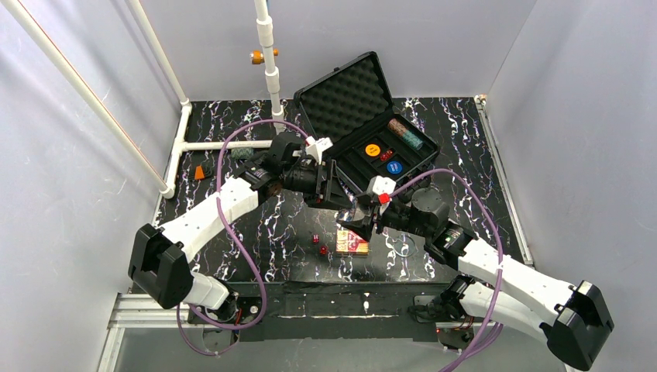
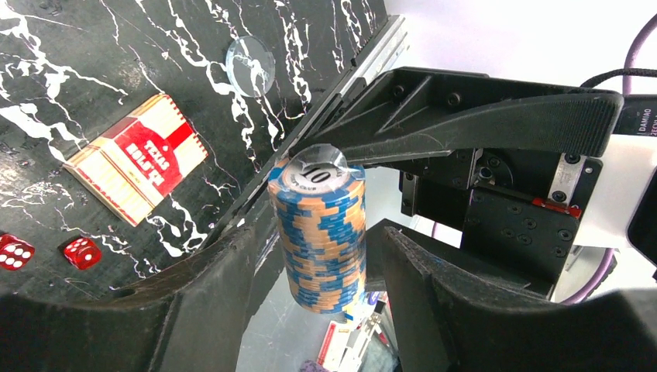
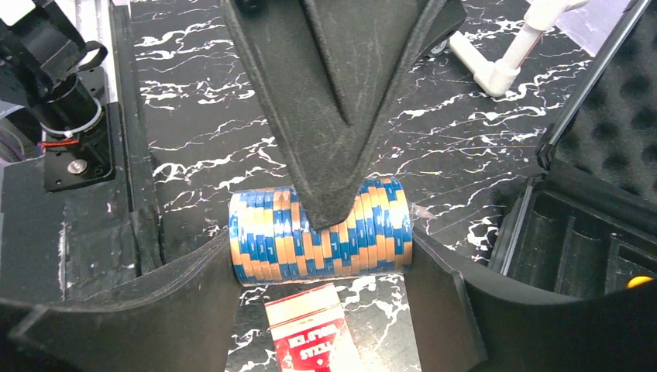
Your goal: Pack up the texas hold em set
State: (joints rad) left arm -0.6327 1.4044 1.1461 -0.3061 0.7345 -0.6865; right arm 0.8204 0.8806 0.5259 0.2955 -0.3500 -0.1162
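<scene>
Right pincer [image 3: 319,260] clamps chip stack [image 3: 263,244] endwise; top view hides stack.

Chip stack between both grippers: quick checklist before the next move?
1. Hold of the right gripper on the chip stack: its fingers press both end faces. Ok.
2. Hold of the left gripper: its fingers flank the stack's sides, contact unclear. Cannot tell.
3. Stack alignment: chips flush, none slipping. Ok.
4. The case open, lid tipped back. Ok.
5. Free troughs in the case. Ok.
6. The card box and dice packed: both lie on the table. Not ok.
</scene>
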